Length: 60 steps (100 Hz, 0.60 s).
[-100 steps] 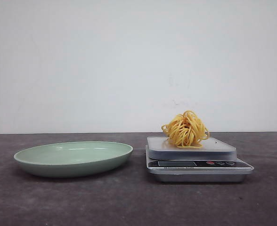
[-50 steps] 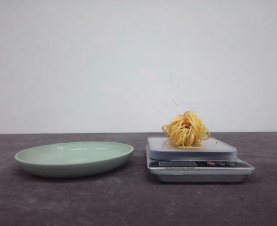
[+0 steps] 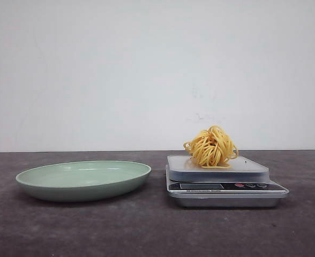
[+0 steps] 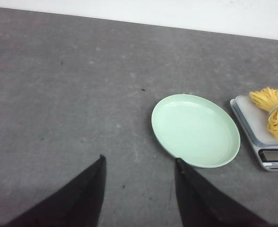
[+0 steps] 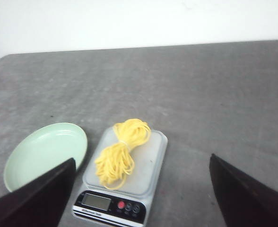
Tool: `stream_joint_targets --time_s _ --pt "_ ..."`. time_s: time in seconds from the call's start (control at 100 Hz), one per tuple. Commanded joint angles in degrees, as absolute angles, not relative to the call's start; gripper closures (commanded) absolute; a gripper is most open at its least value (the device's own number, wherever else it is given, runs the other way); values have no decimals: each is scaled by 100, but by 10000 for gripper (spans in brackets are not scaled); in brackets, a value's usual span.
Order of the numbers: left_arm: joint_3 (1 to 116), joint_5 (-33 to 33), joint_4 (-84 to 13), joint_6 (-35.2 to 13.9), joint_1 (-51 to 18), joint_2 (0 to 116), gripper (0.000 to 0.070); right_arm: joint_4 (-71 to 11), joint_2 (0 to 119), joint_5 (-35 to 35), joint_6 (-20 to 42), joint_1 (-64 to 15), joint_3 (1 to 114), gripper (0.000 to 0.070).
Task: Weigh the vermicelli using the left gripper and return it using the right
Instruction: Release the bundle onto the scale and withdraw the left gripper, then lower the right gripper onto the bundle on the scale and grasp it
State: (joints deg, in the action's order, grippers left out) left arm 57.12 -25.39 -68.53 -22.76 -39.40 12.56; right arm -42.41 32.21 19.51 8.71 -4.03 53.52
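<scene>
Nothing has shifted since the earlier frames: the vermicelli (image 3: 211, 146) bundle rests on the kitchen scale (image 3: 225, 187) platform, toward the tabletop's right side, with the green plate (image 3: 83, 180) just beside it on the left. Both the left gripper (image 4: 139, 163) and right gripper (image 5: 141, 163) hover above, the left's fingers about half open and the right's spread wide, holding nothing.
</scene>
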Motion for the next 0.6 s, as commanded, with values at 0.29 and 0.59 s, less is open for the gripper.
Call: stream_joint_targets --time_s 0.29,0.59 --pt "5802 -2543 -6665 -2281 -3962 1229 439 -4187 4689 1938 1044 -1175 6101 146" --pt "5802 -2541 -6663 -2309 -3962 1229 439 -4191 6661 1820 1308 -1651 6663 146"
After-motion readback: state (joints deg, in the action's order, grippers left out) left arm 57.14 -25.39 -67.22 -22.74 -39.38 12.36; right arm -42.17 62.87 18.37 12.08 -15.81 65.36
